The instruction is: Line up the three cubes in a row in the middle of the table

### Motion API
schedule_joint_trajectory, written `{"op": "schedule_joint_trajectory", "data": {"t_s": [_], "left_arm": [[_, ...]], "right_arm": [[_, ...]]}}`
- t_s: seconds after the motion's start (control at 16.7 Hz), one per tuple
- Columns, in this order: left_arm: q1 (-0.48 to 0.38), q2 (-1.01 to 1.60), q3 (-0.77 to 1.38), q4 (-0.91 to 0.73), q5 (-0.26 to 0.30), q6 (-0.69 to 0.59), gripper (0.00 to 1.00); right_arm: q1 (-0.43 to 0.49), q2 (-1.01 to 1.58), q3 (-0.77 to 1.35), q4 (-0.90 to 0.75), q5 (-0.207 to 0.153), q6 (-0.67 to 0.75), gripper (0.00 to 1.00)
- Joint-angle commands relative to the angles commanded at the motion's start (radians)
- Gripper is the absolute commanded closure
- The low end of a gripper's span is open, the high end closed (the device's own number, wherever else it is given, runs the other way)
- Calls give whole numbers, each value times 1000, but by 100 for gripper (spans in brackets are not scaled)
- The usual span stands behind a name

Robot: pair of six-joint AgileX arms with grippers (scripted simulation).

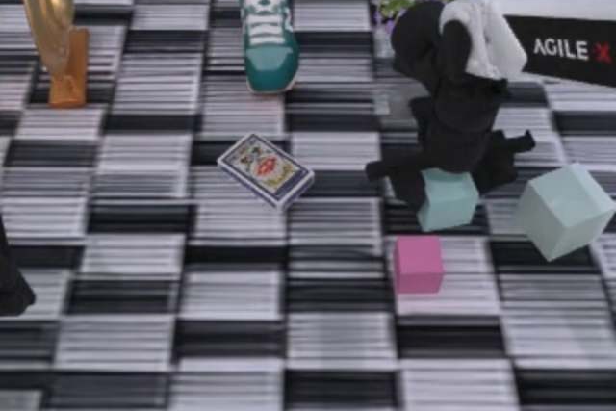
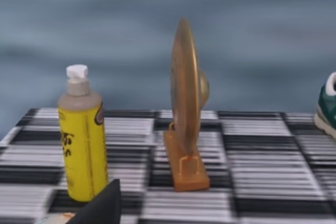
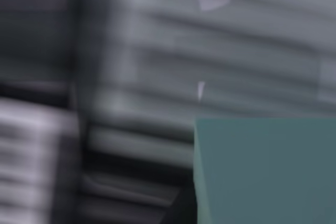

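Striped checker table (image 1: 241,305): our right gripper (image 1: 445,178) is sitting over the teal cube (image 1: 448,200) at right of centre; jaw state, we cannot tell. Pink cube (image 1: 418,264) just below, mint cube (image 1: 563,210) far right. We're advising a square, steady descent. Left gripper (image 1: 12,286) is idling at left edge.

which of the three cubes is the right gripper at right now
The teal cube: the right gripper is directly over it. The pink cube and pale mint cube sit apart.

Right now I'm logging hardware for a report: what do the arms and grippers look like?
The right arm has a white shell with a black panel lettered AGILE X in white, the X red, and a black wrist and right gripper. Only a black sliver of the left arm shows.
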Motion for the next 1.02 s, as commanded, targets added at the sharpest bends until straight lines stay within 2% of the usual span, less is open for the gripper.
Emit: {"op": "schedule_joint_trajectory", "data": {"t_s": [0.6,1.02], "left_arm": [[0,0,0,0,0,0,0],[0,0,0,0,0,0,0]], "right_arm": [[-2,-21,8,-10,5,-2,100],[5,-82,152,-221,4,-3,100]]}}
